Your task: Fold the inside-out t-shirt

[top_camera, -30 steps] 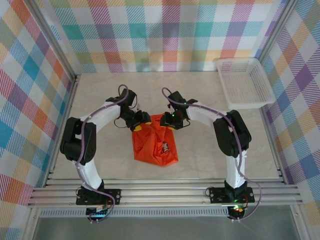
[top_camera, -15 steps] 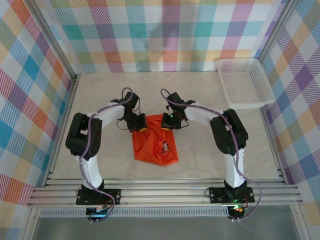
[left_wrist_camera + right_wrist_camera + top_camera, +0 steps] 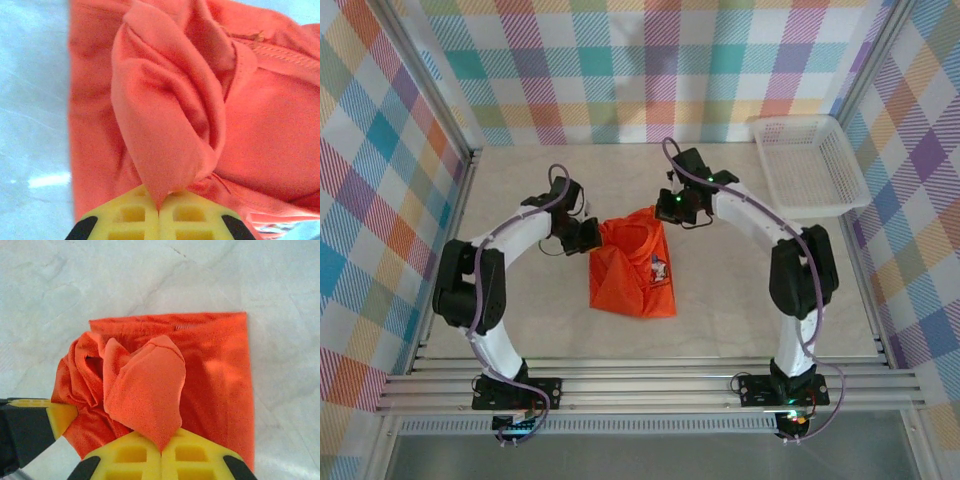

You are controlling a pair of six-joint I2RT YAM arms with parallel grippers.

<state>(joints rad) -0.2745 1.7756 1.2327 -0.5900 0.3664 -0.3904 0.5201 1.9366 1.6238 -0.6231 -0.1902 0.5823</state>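
Note:
The orange t-shirt (image 3: 633, 265) lies bunched in the middle of the table, a bit of its white chest print (image 3: 658, 267) showing. My left gripper (image 3: 590, 235) is shut on the shirt's upper left edge; in the left wrist view a fold of cloth (image 3: 165, 125) runs down into the closed yellow fingertips (image 3: 159, 212). My right gripper (image 3: 665, 212) is shut on the upper right corner, lifted a little; a flap of the t-shirt (image 3: 145, 390) is pinched between its yellow pads (image 3: 161, 452). The left gripper's yellow finger (image 3: 60, 417) shows at the left of the right wrist view.
A white mesh basket (image 3: 810, 165) stands at the back right corner. The pale marble tabletop (image 3: 520, 180) is fenced by metal rails and checked walls. Bare table lies around the shirt on all sides.
Both grippers moved toward the back of the table with the shirt's top edge, the right one farther and higher. The shirt's upper part is pulled up and spread wider.

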